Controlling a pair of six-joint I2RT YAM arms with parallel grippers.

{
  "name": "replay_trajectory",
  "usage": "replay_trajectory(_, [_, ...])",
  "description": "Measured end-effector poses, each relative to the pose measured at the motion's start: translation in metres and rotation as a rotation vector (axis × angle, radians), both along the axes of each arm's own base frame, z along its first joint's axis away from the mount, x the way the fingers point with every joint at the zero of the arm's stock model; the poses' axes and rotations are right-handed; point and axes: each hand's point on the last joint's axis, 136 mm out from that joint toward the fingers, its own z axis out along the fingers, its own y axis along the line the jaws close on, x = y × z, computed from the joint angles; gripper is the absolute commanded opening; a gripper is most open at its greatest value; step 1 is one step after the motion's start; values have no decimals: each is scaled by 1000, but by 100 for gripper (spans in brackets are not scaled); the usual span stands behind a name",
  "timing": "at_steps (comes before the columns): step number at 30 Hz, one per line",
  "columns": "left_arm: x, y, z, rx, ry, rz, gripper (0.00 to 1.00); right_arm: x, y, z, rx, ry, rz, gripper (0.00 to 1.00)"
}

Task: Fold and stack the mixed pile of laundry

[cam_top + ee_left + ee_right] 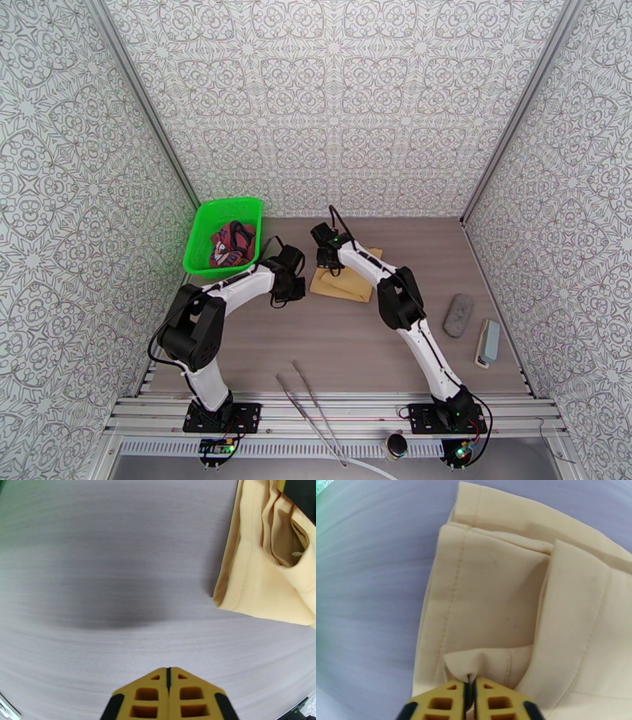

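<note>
Pinching tan cloth (493,610) fold with our right gripper (470,685); our left gripper (169,677), fingers pressed together and empty, hovers just left of cloth; maroon top (233,243) lies in green basket (207,217), far left.

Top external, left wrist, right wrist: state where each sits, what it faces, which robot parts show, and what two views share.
Top external: above and behind the bases, looking down on the grey table, green plastic mesh basket and maroon tank top; white left arm and right arm show.
Left wrist: faces bare table; shut yellow left fingers show.
Right wrist: faces the folded tan cloth; right fingers pinch it.
Shared: both wrist views show that cloth.
</note>
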Motion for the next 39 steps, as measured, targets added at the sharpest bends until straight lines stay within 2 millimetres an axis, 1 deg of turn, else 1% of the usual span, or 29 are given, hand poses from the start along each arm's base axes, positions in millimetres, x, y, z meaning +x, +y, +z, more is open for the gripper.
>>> replay_trajectory(1, [0, 1, 1, 7, -2, 0, 0, 1, 0, 1, 0, -3, 4, 37])
replay_trajectory(4, [-5, 1, 11, 25, -18, -8, 10, 1, -2, 10, -3, -11, 23, 47])
replay_trajectory(6, [-11, -4, 25, 26, -48, -23, 16, 3, -7, 27, -5, -24, 46, 53])
replay_trajectory(8, [-17, -13, 39, 21, -79, -50, 21, 5, -14, 53, 7, -51, 60, 57])
replay_trajectory(10, [-24, -24, 49, 15, -100, -79, 29, 8, -28, 90, 30, -98, 70, 60])
replay_trajectory(12, [-30, -36, 51, 6, -103, -96, 41, 11, -49, 131, 59, -149, 71, 60])
replay_trajectory(13, [-32, -41, 49, 5, -98, -105, 41, 13, -59, 146, 69, -169, 71, 57])
replay_trajectory(14, [-35, -45, 47, 2, -90, -112, 36, 15, -74, 163, 78, -192, 71, 53])
replay_trajectory(16, [-36, -56, 39, -3, -70, -113, 8, 21, -98, 180, 80, -219, 71, 43])
replay_trajectory(17, [-36, -62, 35, -1, -58, -118, 2, 27, -112, 183, 79, -223, 65, 37])
replay_trajectory(18, [-33, -69, 29, 0, -46, -121, 0, 32, -125, 181, 67, -221, 65, 31])
replay_trajectory(19, [-31, -74, 24, 2, -37, -120, 0, 37, -135, 174, 57, -209, 66, 25])
replay_trajectory(21, [-24, -90, 11, -2, -15, -123, 0, 47, -155, 150, 29, -164, 68, 14])
replay_trajectory(23, [-19, -101, -4, 2, 5, -118, 0, 57, -166, 122, 13, -116, 77, 5])
replay_trajectory(25, [-14, -108, -18, 9, 23, -103, 0, 67, -171, 95, 9, -72, 96, 0])
replay_trajectory(26, [-12, -109, -24, 13, 33, -96, 0, 72, -172, 77, 13, -44, 99, 0])
replay_trajectory(28, [-9, -110, -34, 21, 49, -77, 0, 79, -171, 53, 17, -14, 115, 0])
replay_trajectory(30, [-5, -111, -34, 20, 48, -67, 0, 84, -169, 29, 21, 17, 124, 0])
replay_trajectory(32, [1, -112, -33, 18, 40, -58, 0, 85, -168, 13, 22, 36, 124, 0])
replay_trajectory(35, [8, -111, -35, 19, 42, -43, 0, 85, -169, -1, 34, 60, 108, 0])
replay_trajectory(39, [12, -110, -36, 14, 54, -28, 0, 88, -172, -2, 70, 62, 68, 0])
